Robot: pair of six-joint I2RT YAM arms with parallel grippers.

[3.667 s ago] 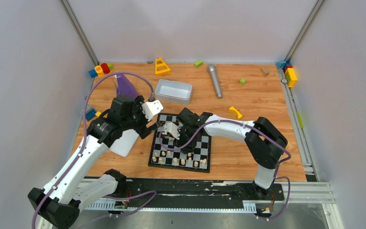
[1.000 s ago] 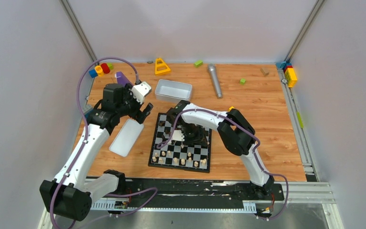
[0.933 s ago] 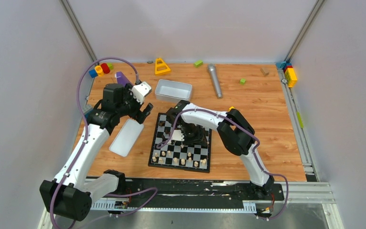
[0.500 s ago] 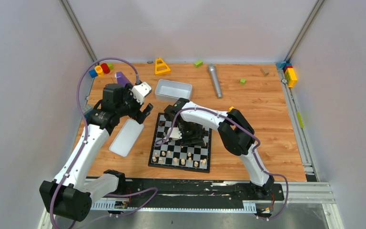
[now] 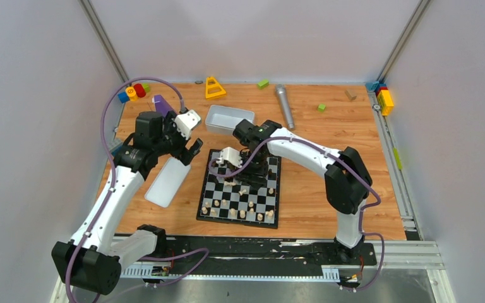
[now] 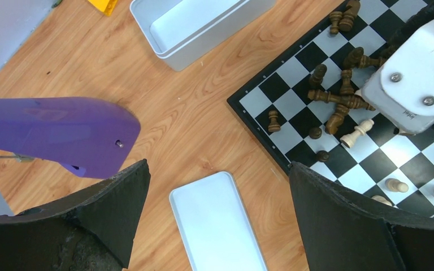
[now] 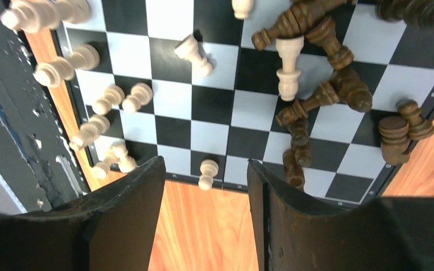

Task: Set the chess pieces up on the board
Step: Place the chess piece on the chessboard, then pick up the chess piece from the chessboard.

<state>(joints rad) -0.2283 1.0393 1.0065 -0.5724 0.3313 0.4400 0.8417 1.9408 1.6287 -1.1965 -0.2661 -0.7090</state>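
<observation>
The flat black-and-white checkered chessboard with a thin black border (image 5: 237,223) lies on the wooden bench (image 5: 303,202) just ahead of both arms. By my reading, the setting-up is well short of half done.

The small pale beige wooden chessmen (image 7: 113,99) are the further along. A good number stand on the ranks nearest the arm bases, but loosely, some crowded together rather than one to a square. One toppled pale piece (image 7: 287,68) lies out among the dark ones.

The small dark brown wooden chessmen (image 6: 339,101) are hardly begun — most lie on their sides in a tangle on the far half of the board. A few sit apart near its edge, and I cannot tell whether those stand.

The right pincer (image 7: 205,164) hangs over the board, jaws apart with nothing between them. The left pincer (image 6: 217,186) is spread wide and empty, above the plain white rectangular lid (image 6: 217,226) just left of the board.

What remains, I judge — standing the dark men on the far ranks, retrieving pale strays, and straightening the near ranks.
</observation>
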